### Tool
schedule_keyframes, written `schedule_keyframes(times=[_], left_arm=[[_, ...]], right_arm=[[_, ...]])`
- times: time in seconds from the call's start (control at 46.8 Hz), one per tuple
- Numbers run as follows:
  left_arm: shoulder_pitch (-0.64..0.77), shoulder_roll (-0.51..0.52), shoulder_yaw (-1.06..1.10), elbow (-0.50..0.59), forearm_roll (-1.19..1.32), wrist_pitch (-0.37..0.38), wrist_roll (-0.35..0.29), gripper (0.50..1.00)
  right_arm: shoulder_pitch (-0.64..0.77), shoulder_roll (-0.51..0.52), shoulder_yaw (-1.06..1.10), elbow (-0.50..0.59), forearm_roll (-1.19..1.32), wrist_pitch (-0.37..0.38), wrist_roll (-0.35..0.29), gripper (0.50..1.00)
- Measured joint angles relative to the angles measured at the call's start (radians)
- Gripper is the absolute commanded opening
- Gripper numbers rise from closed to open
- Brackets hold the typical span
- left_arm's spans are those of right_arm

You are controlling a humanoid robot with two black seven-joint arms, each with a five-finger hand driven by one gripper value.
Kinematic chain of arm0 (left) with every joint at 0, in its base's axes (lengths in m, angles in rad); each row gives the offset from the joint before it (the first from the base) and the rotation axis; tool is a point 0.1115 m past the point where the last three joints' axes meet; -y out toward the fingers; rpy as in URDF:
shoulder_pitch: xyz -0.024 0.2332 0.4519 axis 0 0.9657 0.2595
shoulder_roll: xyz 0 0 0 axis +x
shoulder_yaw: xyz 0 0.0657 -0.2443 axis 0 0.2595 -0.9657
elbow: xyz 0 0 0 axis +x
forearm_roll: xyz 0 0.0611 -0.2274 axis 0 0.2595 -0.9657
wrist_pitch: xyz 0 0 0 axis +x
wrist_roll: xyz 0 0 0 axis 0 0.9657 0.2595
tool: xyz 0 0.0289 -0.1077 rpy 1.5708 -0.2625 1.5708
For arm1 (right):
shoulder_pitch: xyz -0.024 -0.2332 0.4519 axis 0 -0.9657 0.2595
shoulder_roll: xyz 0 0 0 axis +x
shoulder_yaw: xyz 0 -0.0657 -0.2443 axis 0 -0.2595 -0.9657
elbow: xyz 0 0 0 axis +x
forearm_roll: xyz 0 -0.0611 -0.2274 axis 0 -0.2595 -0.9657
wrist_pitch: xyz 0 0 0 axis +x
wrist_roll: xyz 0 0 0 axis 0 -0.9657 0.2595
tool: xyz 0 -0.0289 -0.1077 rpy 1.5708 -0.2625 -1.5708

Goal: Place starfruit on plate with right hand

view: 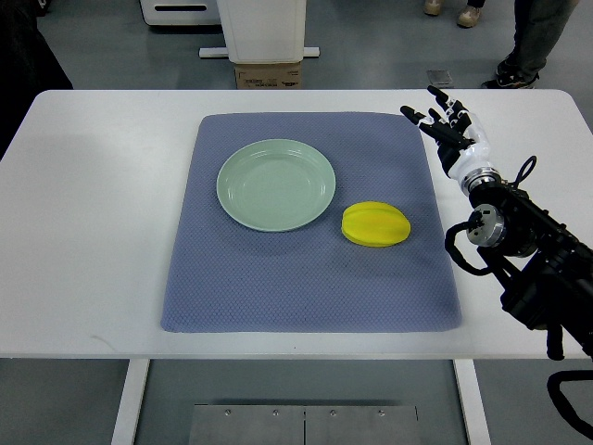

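Starfruit (375, 225) lies on the mat (278, 278), well left of the right hand (447, 120), whose fingers are spread, holding nothing. Plate (243, 190) sits farther left.

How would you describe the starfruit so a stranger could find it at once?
On the white table lies a blue-grey mat. Right of the pale green plate on that mat sits the starfruit, apart from it: the only bright yellow, ridged thing there.
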Motion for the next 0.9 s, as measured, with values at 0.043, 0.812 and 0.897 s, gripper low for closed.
schedule_keyframes(times=[0.043,0.812,0.897], left_arm=[[0.0,0.0,0.0,0.0,0.0,0.0,0.0,1.0],[0.0,0.0,0.0,0.0,0.0,0.0,0.0,1.0],[0.0,0.0,0.0,0.0,0.0,0.0,0.0,1.0]], right_arm=[[0.0,0.0,0.0,0.0,0.0,0.0,0.0,1.0],[0.009,-0.01,-0.023,0.001,-0.002,0.001,0.0,1.0],[0.013,-0.011,-0.034,0.001,-0.002,0.001,0.0,1.0]])
